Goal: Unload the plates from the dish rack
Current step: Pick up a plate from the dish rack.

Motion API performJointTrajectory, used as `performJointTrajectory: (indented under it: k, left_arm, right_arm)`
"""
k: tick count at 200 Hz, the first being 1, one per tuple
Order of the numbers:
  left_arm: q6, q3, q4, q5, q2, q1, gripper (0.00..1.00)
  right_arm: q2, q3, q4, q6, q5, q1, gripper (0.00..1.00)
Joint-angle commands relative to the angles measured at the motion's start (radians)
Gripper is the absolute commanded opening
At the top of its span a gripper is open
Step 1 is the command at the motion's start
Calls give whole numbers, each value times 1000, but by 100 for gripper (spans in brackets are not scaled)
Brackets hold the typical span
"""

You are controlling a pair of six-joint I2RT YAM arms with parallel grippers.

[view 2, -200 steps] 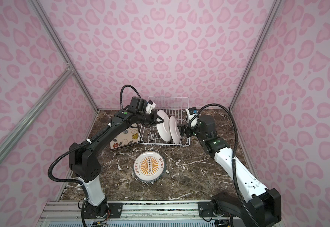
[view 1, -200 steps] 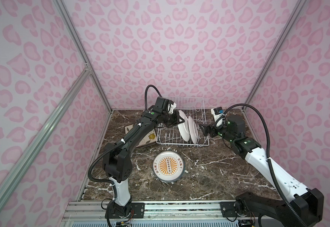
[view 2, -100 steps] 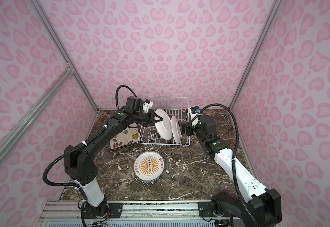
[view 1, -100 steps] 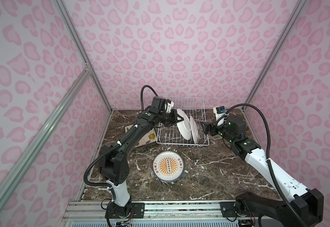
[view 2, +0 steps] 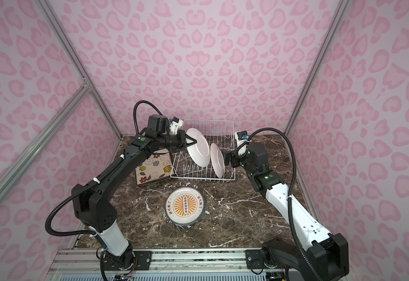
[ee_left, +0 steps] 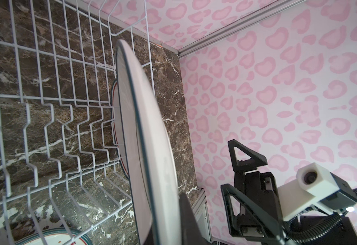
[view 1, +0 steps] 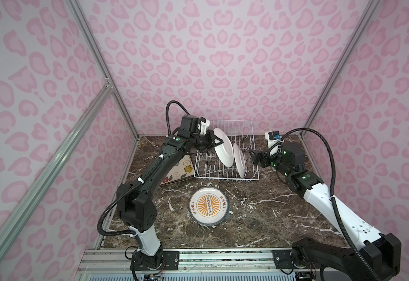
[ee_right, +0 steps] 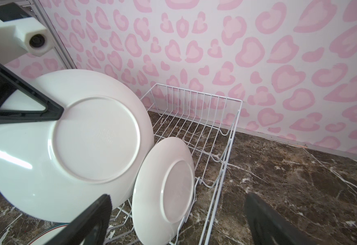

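The white wire dish rack [view 1: 225, 179] [view 2: 205, 178] stands at the back of the marble table. My left gripper [view 1: 216, 142] [view 2: 191, 143] [ee_left: 164, 207] is shut on the rim of a large round white plate [view 1: 224, 150] [view 2: 198, 150] [ee_right: 67, 148], held tilted over the rack's tines. A smaller white plate [view 1: 239, 160] [view 2: 217, 160] [ee_right: 164, 191] stands in the rack's right end. My right gripper [view 1: 254, 158] [view 2: 227, 158] [ee_right: 178, 197] is open just right of it, its jaws empty and clear of that plate.
Round plates with an orange sunburst print [view 1: 209, 205] [view 2: 186, 205] lie face up on the table in front of the rack. Square flowered plates [view 1: 177, 174] [view 2: 153, 169] lie left of the rack under my left arm. Pink patterned walls enclose the table.
My left gripper has drawn the large white plate up and to the left, off the tines. The right arm has hardly moved.
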Motion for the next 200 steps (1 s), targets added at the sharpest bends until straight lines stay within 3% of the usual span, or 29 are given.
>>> performJointTrajectory:
  k: [1,48,95,134,200]
  left_arm:
    - [48,25,19,-12,-17,7,4]
    - [129,75,-43,-53,-17,12,3]
    - [269,121,-60,-68,-28,13,4]
    - [409,87,-52,-179,-79,6,3]
    - [695,-84,74,-489,-223,-66,3]
  right_arm:
    - [5,5,40,10,-11,0,99]
    - [0,7,45,21,-18,0,99]
    - [15,43,77,153,-114,-50,99]
    - [41,82,56,212,-151,-59,99]
    - [94,134,39,279,-223,-65,98]
